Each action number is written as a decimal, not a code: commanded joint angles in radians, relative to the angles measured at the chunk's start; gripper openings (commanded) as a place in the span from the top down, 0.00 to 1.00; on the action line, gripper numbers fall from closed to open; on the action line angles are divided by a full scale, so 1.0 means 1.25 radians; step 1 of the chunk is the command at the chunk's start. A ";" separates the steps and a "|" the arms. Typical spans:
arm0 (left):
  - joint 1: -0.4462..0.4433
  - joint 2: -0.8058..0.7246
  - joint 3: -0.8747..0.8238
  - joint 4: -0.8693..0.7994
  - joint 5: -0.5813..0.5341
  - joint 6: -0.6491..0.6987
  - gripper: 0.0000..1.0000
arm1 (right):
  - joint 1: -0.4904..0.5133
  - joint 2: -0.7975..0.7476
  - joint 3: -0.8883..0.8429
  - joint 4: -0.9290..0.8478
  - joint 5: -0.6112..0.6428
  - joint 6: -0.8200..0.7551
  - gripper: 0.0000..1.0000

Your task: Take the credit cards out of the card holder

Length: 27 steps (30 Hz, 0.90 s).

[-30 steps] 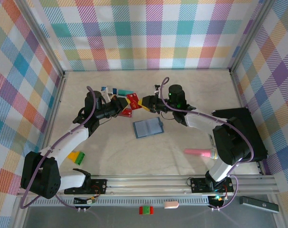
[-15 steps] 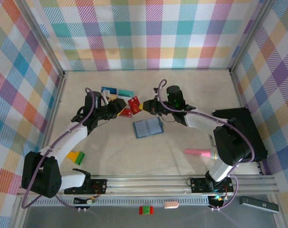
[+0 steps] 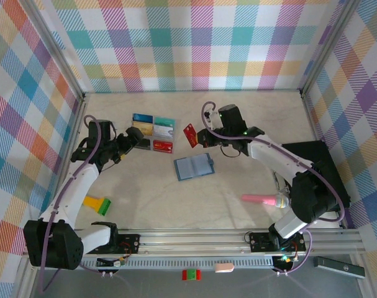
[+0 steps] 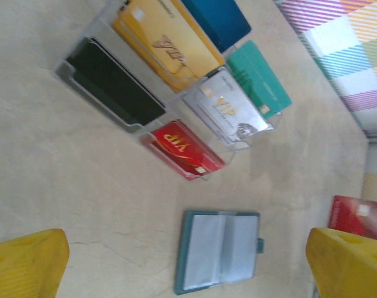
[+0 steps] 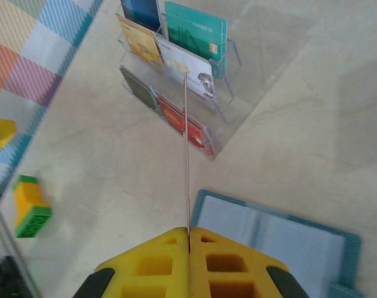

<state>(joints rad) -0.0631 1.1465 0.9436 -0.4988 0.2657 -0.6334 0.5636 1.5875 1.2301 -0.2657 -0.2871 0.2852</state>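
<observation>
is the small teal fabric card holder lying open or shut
Open: the teal fabric card holder lies spread flat on the table, its clear plastic sleeves facing up.

You face a robot lab cell: plaid walls [image 3: 194,43] enclose the table [image 3: 151,198], aluminium rail [image 3: 194,237] along its near edge.

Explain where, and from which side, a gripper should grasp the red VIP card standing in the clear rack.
Probably its free top edge, from above: the red VIP card leans in a front pocket of the clear rack, whose wall covers its lower part; only the upper strip offers both faces.
</observation>
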 commanded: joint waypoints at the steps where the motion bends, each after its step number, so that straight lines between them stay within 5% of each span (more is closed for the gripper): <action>1: 0.026 -0.017 0.032 -0.078 -0.027 0.062 0.00 | 0.039 0.046 0.086 -0.102 0.076 -0.171 1.00; 11: 0.068 -0.018 0.034 -0.110 -0.042 0.108 0.00 | 0.135 0.285 0.391 -0.288 0.134 -0.471 1.00; 27: 0.090 -0.011 0.035 -0.117 -0.026 0.119 0.00 | 0.158 0.531 0.694 -0.411 0.104 -0.684 1.00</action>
<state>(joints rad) 0.0357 1.1431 0.9657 -0.6270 0.2230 -0.5034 0.7570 2.2135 2.0327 -0.7074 -0.1318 -0.4847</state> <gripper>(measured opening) 0.997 0.047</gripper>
